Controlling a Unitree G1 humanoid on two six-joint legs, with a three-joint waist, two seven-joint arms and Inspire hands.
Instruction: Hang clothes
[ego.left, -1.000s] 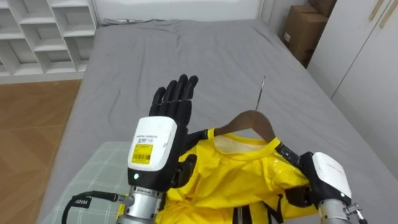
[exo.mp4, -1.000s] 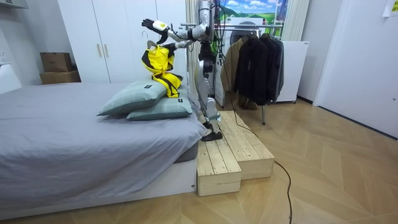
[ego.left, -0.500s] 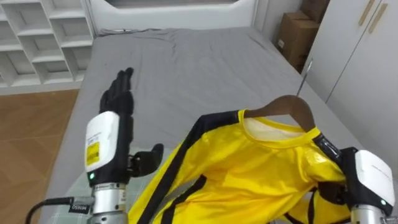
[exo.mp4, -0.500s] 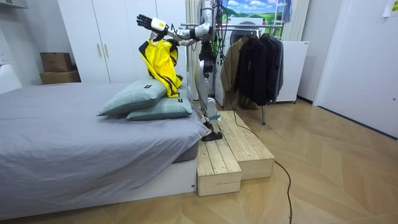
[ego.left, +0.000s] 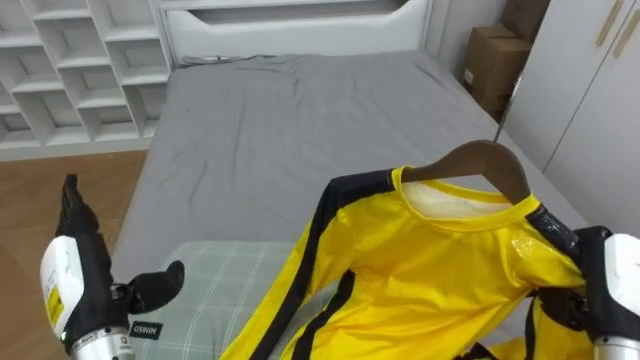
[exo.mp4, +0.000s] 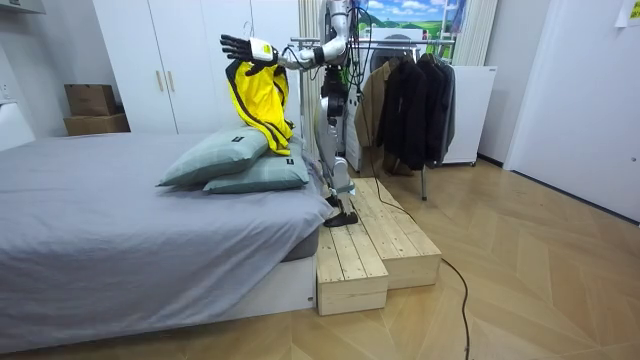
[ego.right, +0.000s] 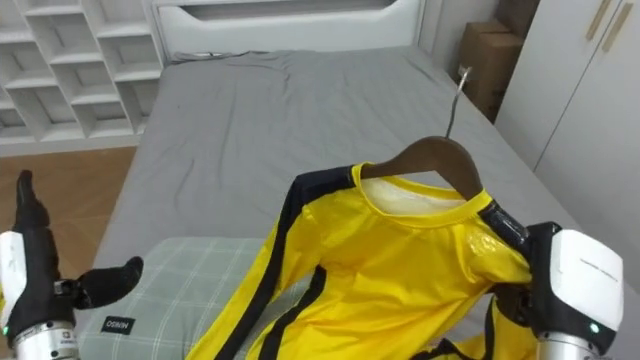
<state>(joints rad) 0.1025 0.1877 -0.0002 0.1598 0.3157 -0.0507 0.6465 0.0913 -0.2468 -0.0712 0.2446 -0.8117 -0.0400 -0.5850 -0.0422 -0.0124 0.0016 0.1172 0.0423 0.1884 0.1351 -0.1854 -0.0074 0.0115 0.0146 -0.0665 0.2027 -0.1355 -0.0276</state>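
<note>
Left hand (ego.left: 80, 275) has swung clear, fingers spread, empty. Yellow shirt (ego.left: 430, 270) on hanger (ego.left: 480, 160) now hangs from right hand (ego.left: 610, 290) alone, clamped at the shoulder, above bed (ego.left: 260, 120). Looks ready for the rail.

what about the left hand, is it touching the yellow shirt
Apart. The left eye view shows the left hand open out at the left, with checked pillow plainly between its thumb and the yellow shirt.
</note>
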